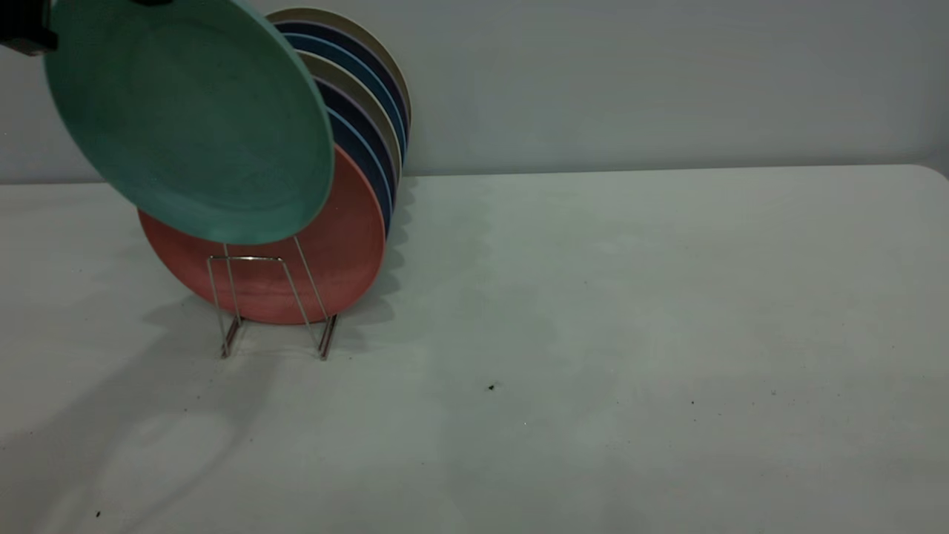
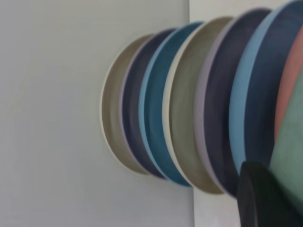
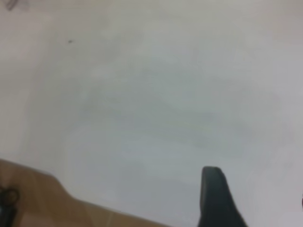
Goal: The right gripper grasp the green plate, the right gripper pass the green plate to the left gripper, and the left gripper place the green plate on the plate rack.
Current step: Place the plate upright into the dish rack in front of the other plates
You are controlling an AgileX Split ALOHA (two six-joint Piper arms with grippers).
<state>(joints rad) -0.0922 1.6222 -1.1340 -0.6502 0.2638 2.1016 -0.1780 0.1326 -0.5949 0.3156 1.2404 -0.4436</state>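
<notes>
You see the green plate held up, tilted, above and in front of the plate rack, its lower rim overlapping the salmon-pink plate that stands behind the rack's empty front slot. Whether the two touch, you cannot tell. Of the left gripper only a black piece shows at the exterior view's top left corner, at the plate's upper rim; the rest is cut off. In the left wrist view one dark finger lies against the green plate's edge, so it is pinching the plate. Behind the pink plate stands a row of blue and beige plates, mostly hidden. The right gripper shows just one black finger over bare worktop; the gripper is partly open.
</notes>
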